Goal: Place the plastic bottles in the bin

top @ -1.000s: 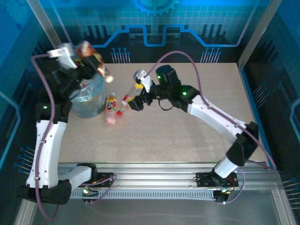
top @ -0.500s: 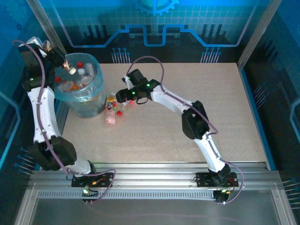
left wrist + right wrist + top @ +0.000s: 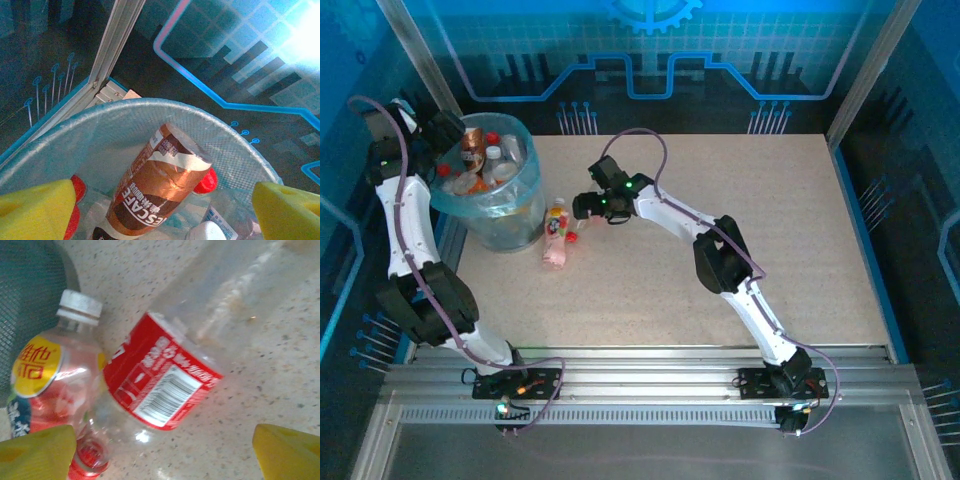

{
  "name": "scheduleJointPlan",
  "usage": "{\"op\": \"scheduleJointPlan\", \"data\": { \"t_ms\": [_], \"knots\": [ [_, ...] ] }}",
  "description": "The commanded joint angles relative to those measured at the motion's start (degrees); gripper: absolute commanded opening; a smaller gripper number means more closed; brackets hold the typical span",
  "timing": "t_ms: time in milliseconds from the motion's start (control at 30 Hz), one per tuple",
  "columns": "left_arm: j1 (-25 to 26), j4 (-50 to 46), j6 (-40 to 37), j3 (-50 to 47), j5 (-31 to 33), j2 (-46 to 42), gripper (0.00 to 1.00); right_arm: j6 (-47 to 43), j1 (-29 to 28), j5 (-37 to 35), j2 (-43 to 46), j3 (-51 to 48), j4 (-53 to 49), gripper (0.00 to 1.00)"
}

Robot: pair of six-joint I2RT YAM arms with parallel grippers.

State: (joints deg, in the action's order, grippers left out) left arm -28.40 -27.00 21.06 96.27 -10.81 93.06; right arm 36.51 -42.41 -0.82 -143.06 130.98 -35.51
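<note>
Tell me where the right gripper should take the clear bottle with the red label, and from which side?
Across its red label, from above: the red-label bottle lies flat on the table, and its cap end lies close to the pink bottle, leaving little room there.

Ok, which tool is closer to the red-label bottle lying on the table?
Right. The right tool hovers open directly above the red-label bottle, straddling it; the left tool is off to the side, open over the bin.

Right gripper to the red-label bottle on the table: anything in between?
Nothing visible. The red-label bottle lies right below the open right gripper. The pink bottle lies close beside it, partly under one finger, and might hinder the closing.
</note>
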Motion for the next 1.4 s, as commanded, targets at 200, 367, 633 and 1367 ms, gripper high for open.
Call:
{"op": "scheduleJointPlan", "data": {
  "t_ms": [200,367,633,1367],
  "knots": [
    [0.05,-1.20,-2.96,-0.61,-0.79,-7.18,0.87,5.71,0.41,-9.87,-5.47,10.30,-1.67,0.99],
    [2.35,-0.20,-4.41,-3.50,-0.10,-12.13,0.86,6.35,0.50,-10.73,-12.36,20.19,-4.14,0.99],
    [14.50,-0.54,-9.65,-8.35,4.01,-20.19,0.86,4.78,0.51,-13.35,-15.68,22.11,-6.25,0.96],
    [21.89,-12.58,-2.93,-8.71,-14.48,-27.66,0.89,-7.25,1.94,8.59,26.52,-21.45,11.08,0.48]
  ]
}}
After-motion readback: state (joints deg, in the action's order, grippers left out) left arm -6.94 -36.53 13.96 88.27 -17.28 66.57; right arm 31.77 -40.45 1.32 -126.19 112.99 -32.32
